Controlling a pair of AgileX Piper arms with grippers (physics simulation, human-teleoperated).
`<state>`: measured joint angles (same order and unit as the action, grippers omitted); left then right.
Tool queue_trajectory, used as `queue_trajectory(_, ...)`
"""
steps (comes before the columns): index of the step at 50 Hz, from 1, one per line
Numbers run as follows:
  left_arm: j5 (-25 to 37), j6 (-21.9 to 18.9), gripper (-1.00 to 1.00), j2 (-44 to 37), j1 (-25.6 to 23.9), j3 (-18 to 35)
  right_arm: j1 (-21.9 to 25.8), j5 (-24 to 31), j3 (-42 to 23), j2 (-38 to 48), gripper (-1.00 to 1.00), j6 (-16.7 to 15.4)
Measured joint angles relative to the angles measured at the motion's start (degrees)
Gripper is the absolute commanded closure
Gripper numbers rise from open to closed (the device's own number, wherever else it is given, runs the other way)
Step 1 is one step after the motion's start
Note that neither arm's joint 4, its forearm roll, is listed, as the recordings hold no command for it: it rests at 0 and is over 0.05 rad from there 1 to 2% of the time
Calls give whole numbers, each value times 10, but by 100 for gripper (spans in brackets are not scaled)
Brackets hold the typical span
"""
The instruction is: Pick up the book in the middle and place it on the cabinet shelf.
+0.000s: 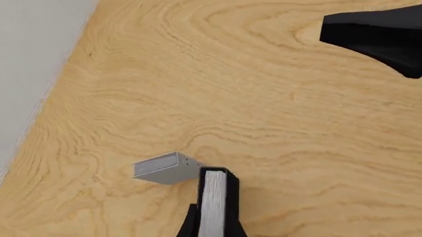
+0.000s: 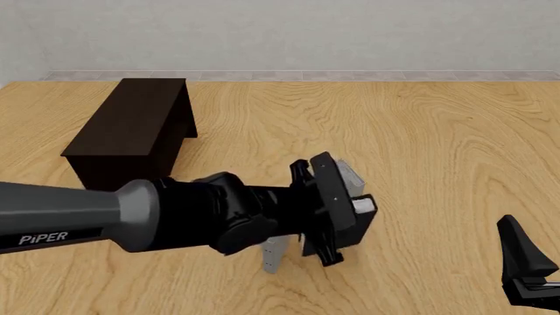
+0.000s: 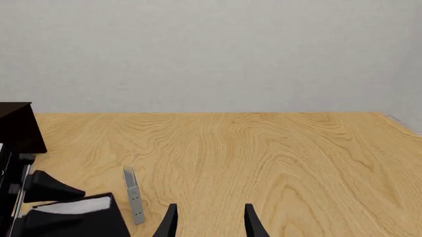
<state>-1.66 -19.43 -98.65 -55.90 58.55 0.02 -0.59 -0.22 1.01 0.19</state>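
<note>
holding the book [image 2: 355, 220] in our left gripper [image 2: 337, 210], we judge the pick-up as done, or very nearly so. in the front view the left fingers are clamped on the dark hardcover, its white page edge showing at the upper right corner, and the book sits out in front of the wrist, roughly mid-desk. we cannot tell for certain from these views whether it is fully clear of the desk [image 2: 420, 131]. in the left wrist view the book's white page edge [image 1: 212, 207] runs straight along the line of sight with dark cover either side, which fits a firm pinch.

one thin grey book [image 2: 273, 256] stands just below the left wrist in the front view, and another grey book [image 2: 347, 174] peeks out behind the gripper; the left wrist view also shows a grey book [image 1: 161, 168] just beside the held one.

what is left, as we read it, is the whole transport: the cabinet [image 2: 136, 131] stands well apart, at the far left, and its shelf opening is not clearly shown to us.

our right gripper [image 3: 207, 222] hangs idle near the desk's right side, its fingers spread and holding nothing.
</note>
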Motion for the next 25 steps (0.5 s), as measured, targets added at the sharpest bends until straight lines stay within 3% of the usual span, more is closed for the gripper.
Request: queue_trajectory(25,36,-4,100,94,-19,-21,0,0,0,0,-100,0)
